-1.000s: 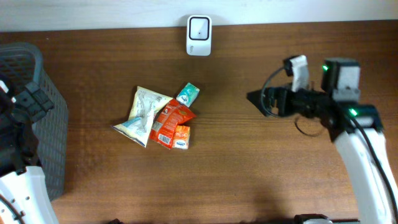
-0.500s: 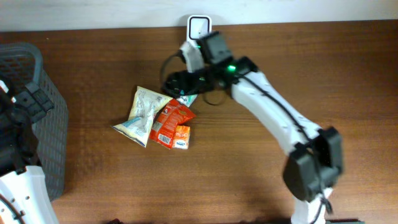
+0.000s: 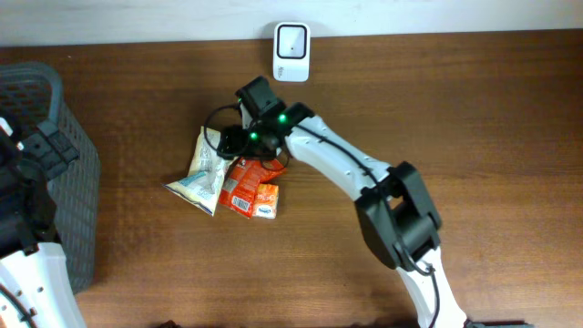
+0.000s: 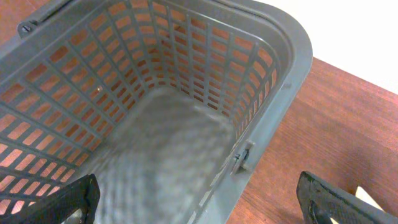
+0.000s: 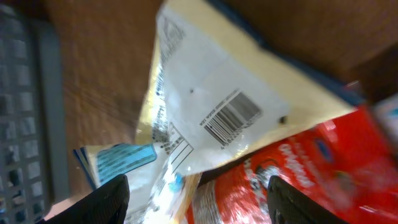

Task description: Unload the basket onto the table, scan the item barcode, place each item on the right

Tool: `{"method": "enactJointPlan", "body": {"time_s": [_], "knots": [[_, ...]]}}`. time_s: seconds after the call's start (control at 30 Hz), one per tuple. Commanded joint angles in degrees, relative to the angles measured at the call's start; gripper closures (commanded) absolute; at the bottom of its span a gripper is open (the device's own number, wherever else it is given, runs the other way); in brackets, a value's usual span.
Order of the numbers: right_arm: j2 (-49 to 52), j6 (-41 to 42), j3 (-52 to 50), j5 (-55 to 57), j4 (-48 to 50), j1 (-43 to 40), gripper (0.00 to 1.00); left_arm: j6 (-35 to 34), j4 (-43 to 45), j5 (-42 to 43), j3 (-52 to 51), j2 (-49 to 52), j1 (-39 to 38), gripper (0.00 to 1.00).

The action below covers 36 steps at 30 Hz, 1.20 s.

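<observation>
A pile of snack packets lies left of the table's middle: a white pouch (image 3: 206, 171), a red packet (image 3: 244, 185) and a small orange carton (image 3: 266, 201). My right gripper (image 3: 222, 143) hovers over the pile's upper edge. In the right wrist view the white pouch (image 5: 230, 106) shows its barcode face up, partly overlapping the red packet (image 5: 311, 174). The right gripper (image 5: 202, 202) is open, its fingers straddling both packets, gripping nothing. My left gripper (image 4: 199, 202) is open above the grey basket (image 4: 292, 62). A white scanner (image 3: 291, 52) stands at the table's back edge.
The grey mesh basket (image 3: 55, 182) occupies the left edge of the table, with my left arm (image 3: 32, 155) over it. The right arm (image 3: 364, 178) stretches diagonally from the front right across the table to the pile. The basket wall (image 5: 25, 93) shows left of the pouch.
The right arm swung from the table's right side across to the pile, passing near the scanner. Its jaws have narrowed somewhat. The left arm has not moved.
</observation>
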Motion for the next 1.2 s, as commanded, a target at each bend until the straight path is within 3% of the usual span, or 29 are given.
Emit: {"method": "enactJointPlan", "body": {"time_s": [0.0,0.33,0.47,0.6,0.73,0.83,0.9,1.03,1.17], "knots": [[2.5,3.5,1.0,0.6,0.9,2.3,0.3,0.7,0.1,-0.2,0.2,0.1,0.3,0.01],[6.8,3.4,0.7,2.2,1.0,4.6,0.35,0.7,0.1,-0.2,0.2,0.1,0.3,0.01],[7.8,2.1,0.7,2.1,1.1,4.7,0.51,0.7,0.1,-0.2,0.2,0.1,0.3,0.01],[7.8,-1.0,0.7,1.8,1.0,4.5,0.92,0.7,0.1,-0.2,0.2,0.1,0.3,0.01],[6.5,-5.6,2.1,0.9,-1.1,3.3,0.96,0.7,0.1,-0.2,0.2,0.1,0.3,0.01],[3.1,-19.0,6.8,-2.4,-8.0,1.4,0.96,0.7,0.1,-0.2,0.2,0.1,0.3,0.01],[0.6,-33.5,14.8,-2.4,-21.4,-0.1,0.96,0.7,0.1,-0.2,0.2,0.1,0.3,0.01],[-0.7,-51.9,26.4,-1.7,-41.9,-3.4,0.96,0.7,0.1,-0.2,0.2,0.1,0.3,0.01],[-0.7,-61.3,28.9,0.7,-51.3,-7.3,0.96,0.7,0.1,-0.2,0.2,0.1,0.3,0.01]]}}
